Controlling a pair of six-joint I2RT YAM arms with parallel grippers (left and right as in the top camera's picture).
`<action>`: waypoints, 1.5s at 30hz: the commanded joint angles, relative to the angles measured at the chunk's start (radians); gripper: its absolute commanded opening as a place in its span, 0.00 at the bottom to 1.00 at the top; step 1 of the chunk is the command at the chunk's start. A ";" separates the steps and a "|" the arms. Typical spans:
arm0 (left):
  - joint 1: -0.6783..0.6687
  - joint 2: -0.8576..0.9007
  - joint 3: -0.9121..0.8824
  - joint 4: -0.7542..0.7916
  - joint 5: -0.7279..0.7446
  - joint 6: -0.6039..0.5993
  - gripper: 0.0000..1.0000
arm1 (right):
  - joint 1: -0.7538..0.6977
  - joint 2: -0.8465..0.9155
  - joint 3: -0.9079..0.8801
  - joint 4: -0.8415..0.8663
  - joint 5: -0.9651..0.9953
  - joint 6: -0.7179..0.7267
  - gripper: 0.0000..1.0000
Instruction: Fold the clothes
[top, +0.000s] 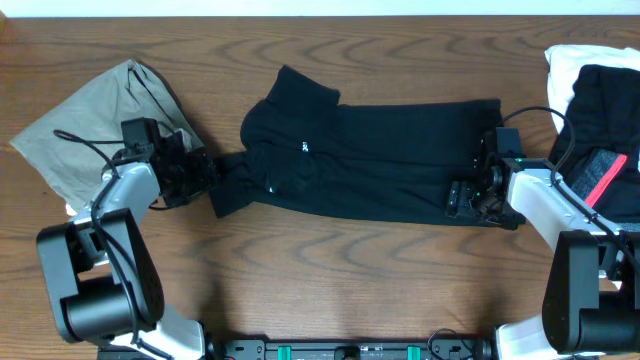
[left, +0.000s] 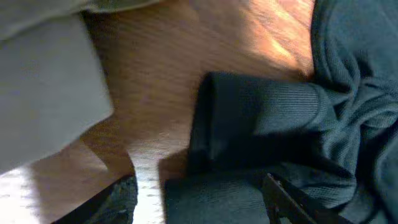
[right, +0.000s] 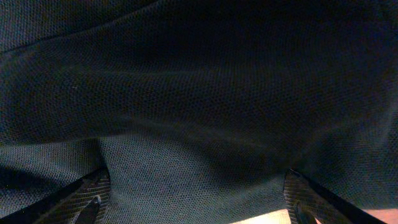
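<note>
A black knit shirt of fine mesh fabric lay spread lengthwise across the middle of the brown wooden desk, its collar end toward the left and its hem toward the right.

The left pincer sat at the shirt's left end, low over the desk, where a sleeve reached out toward it. In the left wrist view its dark fingers stood wide apart, with black cloth lying between them but not clamped. The sleeve's ribbed cuff lay just ahead of that pincer.

The right pincer rested on the shirt's right edge, near the lower corner of the hem. Seen from the right wrist, its fingers were spread wide too, and the shirt's fabric filled the view between and beyond them, gripped by neither.

A crumpled beige cloth garment lay at the left of the desk, just beside the left pincer. At the far right, a black folded garment sat on a white cloth.
</note>
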 joint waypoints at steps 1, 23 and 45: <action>-0.002 0.066 -0.021 -0.025 0.089 0.023 0.61 | -0.005 0.027 -0.016 -0.013 0.049 -0.010 0.87; 0.018 -0.065 0.016 -0.069 -0.064 0.024 0.06 | -0.007 0.027 -0.016 -0.013 0.049 -0.009 0.87; 0.018 -0.154 0.015 -0.177 -0.312 0.032 0.06 | -0.057 0.027 -0.016 -0.013 0.049 -0.010 0.87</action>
